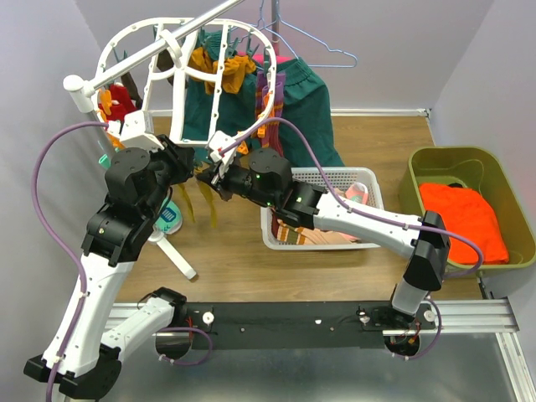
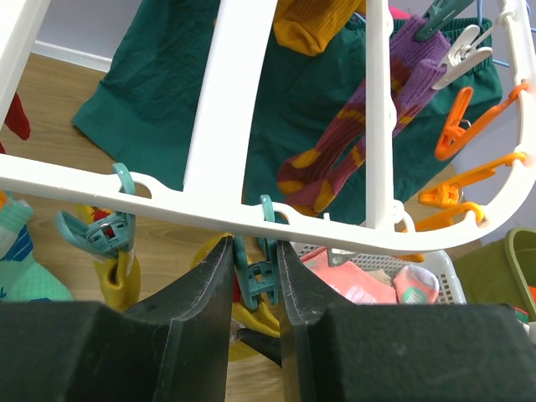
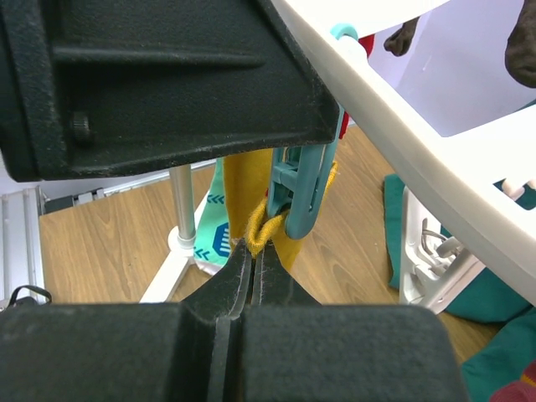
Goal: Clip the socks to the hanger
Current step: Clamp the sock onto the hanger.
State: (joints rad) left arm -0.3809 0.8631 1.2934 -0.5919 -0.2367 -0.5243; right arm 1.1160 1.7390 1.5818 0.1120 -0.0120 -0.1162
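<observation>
The white lattice hanger [image 1: 159,50] hangs tilted from a pole, with orange and teal clips along its bars. Under its lower bar [image 2: 167,194] my left gripper [image 2: 254,247] is shut on a teal clip [image 2: 258,280], squeezing it from both sides. My right gripper [image 3: 254,247] is shut on the folded top edge of a mustard sock [image 3: 247,188], and that edge sits in the mouth of the same teal clip [image 3: 306,188]. In the top view the two grippers meet tip to tip, left [image 1: 194,170] and right [image 1: 209,176]. Mustard socks [image 1: 222,71] and a maroon striped sock [image 2: 352,151] hang clipped.
A white mesh basket [image 1: 368,180] with pink socks [image 1: 356,194] stands under my right arm. At the right, a green bin [image 1: 494,167] holds an orange cloth [image 1: 465,218]. A dark green garment [image 1: 310,100] and wire hangers [image 1: 310,38] hang behind. The stand's white foot [image 1: 176,251] crosses the floor.
</observation>
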